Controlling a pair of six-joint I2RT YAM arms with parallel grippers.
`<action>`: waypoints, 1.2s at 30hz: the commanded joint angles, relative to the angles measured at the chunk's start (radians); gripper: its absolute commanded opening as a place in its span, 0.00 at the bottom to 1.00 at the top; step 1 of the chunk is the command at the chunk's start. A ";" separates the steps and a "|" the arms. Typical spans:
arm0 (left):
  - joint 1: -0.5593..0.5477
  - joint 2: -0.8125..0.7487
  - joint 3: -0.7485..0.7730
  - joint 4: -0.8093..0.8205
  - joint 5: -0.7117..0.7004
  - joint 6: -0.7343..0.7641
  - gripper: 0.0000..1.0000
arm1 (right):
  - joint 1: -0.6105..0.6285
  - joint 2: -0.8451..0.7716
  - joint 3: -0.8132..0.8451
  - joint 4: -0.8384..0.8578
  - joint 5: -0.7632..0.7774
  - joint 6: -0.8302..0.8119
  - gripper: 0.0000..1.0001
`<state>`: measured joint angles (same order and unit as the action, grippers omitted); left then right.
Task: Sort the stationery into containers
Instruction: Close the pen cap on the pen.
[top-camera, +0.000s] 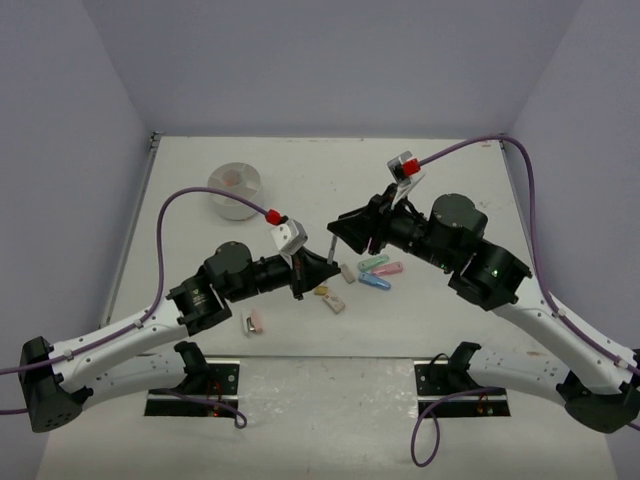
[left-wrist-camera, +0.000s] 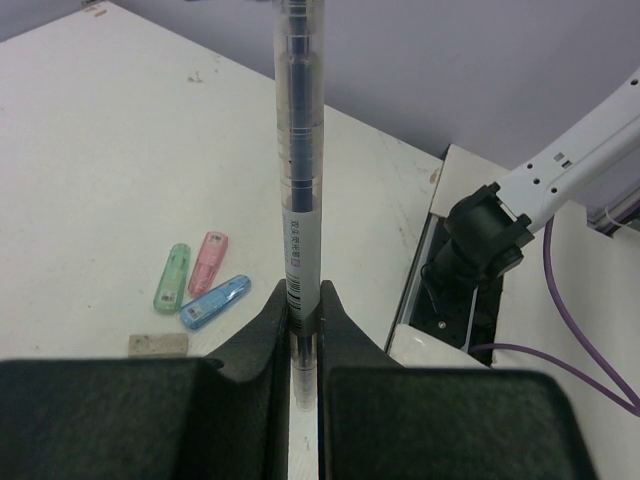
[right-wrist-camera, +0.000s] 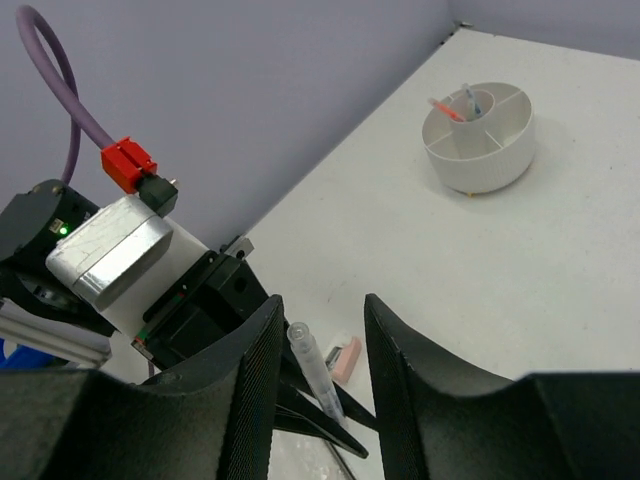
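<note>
1. Left claw (left-wrist-camera: 303, 300) is clamped on the pen (left-wrist-camera: 300, 150) above the counter's (top-camera: 200, 160) middle: hold steady.
2. Right claw (right-wrist-camera: 322, 315), fingers apart, straddles its tip: centre, then close.
3. Carry to the white divided dish (right-wrist-camera: 478, 150) near the far-left corner.

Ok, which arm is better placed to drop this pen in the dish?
Left, most likely. The left tool is shut on the pen, and the dish sits on the left half of the table. The right tool merely straddles the pen's free end, jaws open.
</note>
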<state>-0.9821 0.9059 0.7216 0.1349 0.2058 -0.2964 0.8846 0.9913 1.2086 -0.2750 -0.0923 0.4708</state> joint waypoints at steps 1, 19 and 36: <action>0.001 0.009 0.007 0.018 0.000 -0.007 0.00 | -0.001 -0.004 -0.004 0.001 -0.027 -0.019 0.38; 0.002 0.010 0.093 -0.015 -0.051 -0.038 0.00 | -0.001 -0.004 -0.146 0.079 -0.065 -0.028 0.00; 0.217 0.144 0.316 0.009 0.162 -0.111 0.00 | -0.001 0.063 -0.385 0.236 -0.164 0.006 0.00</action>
<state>-0.8412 1.0615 0.9091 -0.1963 0.2904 -0.3541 0.8490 1.0126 0.8880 0.1665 -0.1067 0.4553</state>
